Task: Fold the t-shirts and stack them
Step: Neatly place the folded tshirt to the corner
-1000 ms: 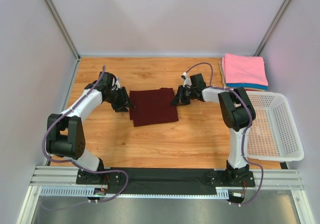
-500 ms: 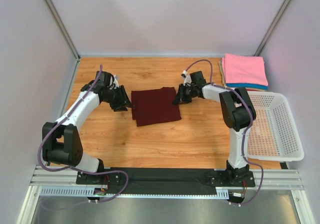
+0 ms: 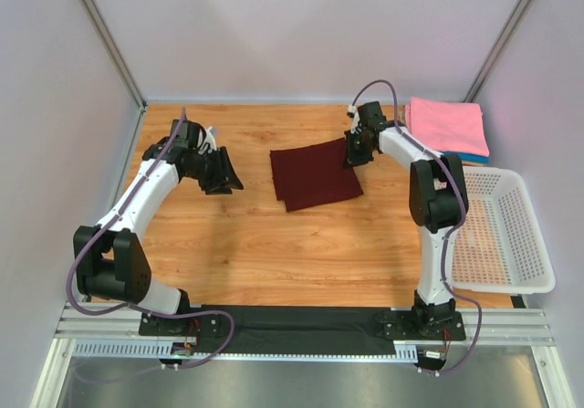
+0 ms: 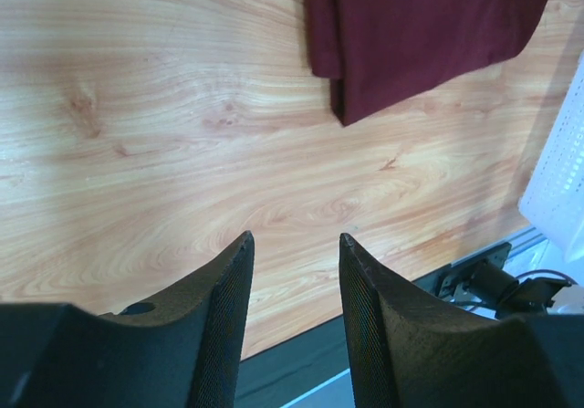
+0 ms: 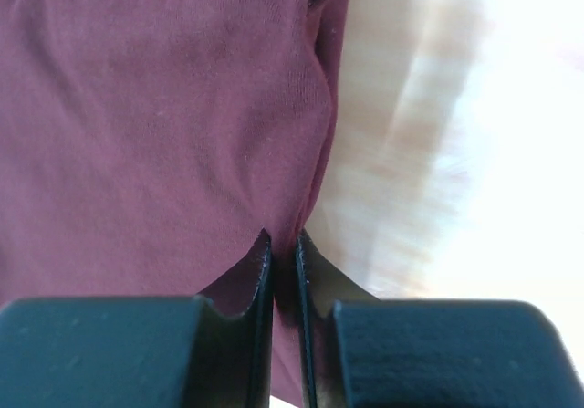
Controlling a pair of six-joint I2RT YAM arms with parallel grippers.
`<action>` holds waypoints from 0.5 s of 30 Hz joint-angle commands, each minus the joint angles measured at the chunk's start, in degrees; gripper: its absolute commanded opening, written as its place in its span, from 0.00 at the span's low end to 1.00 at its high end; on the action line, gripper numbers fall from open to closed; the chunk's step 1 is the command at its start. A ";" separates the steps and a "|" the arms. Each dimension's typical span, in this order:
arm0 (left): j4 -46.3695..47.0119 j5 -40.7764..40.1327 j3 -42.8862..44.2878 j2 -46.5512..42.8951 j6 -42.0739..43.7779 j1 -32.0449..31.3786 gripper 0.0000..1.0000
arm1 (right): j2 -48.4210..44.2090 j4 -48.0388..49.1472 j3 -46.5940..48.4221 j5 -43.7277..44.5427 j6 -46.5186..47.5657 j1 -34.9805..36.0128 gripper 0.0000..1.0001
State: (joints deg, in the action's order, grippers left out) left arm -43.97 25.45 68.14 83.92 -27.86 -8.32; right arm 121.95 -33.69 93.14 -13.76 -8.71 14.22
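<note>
My left arm (image 3: 146, 192) is folded back along the left edge of the table (image 3: 274, 262). Its forearm stretches toward the far left corner, and the wrist is turned so the left gripper (image 3: 226, 175) faces right, toward the other arm. Its fingers (image 4: 224, 317) stand parted with a clear gap between them. My right arm (image 3: 438, 244) rises from the near edge and reaches away and to the left, wrist tipped down. The right gripper (image 3: 351, 157) sits low, fingers (image 5: 257, 280) squeezed almost together on a fold at the edge of the maroon t-shirt (image 3: 315, 178).
</note>
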 commanded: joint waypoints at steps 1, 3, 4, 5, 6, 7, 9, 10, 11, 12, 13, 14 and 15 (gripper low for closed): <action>-1.82 1.27 3.14 0.54 2.81 0.23 0.50 | 3.72 -6.38 6.78 6.73 3.88 -0.42 0.00; -2.79 0.92 4.28 1.16 3.42 0.23 0.50 | 4.96 -6.56 8.98 6.47 3.44 -0.86 0.00; -3.14 0.83 4.72 1.77 4.12 0.23 0.50 | 5.75 -6.47 9.42 5.42 3.35 -1.12 0.00; -3.32 0.39 5.42 2.03 4.39 0.23 0.50 | 6.19 -6.13 9.77 4.80 3.17 -1.38 0.01; -3.75 0.30 5.69 2.39 4.65 0.23 0.50 | 6.54 -6.04 10.21 3.92 3.09 -2.17 0.03; -4.02 0.21 5.86 2.91 5.00 0.23 0.50 | 6.81 -5.86 10.48 2.00 3.08 -2.70 0.11; -4.37 0.47 6.22 3.53 5.44 0.23 0.50 | 7.51 -5.42 10.66 -1.51 4.22 -4.10 0.25; -4.11 0.74 6.22 3.79 5.71 0.23 0.50 | 7.43 -5.16 10.57 -2.58 5.10 -5.15 0.34; -4.02 1.09 6.13 3.80 6.06 0.23 0.51 | 7.42 -4.98 10.48 -3.89 5.11 -5.77 0.39; -3.94 1.53 6.22 4.06 6.32 0.23 0.51 | 7.51 -4.72 10.39 -7.30 5.37 -6.30 0.47; -3.67 1.97 6.22 4.23 6.50 0.23 0.51 | 7.60 -4.54 10.30 -9.16 5.54 -6.83 0.50; -3.76 2.67 6.39 4.23 6.93 0.23 0.51 | 7.77 -4.28 10.30 -10.92 5.37 -7.27 0.52; -3.76 2.85 6.48 4.67 7.03 0.23 0.51 | 8.21 -4.28 10.30 -13.98 5.28 -8.14 0.54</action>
State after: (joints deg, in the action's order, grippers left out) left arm -47.16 26.13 72.49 88.16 -23.11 -8.32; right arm 129.01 -38.35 101.84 -19.62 -5.02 8.16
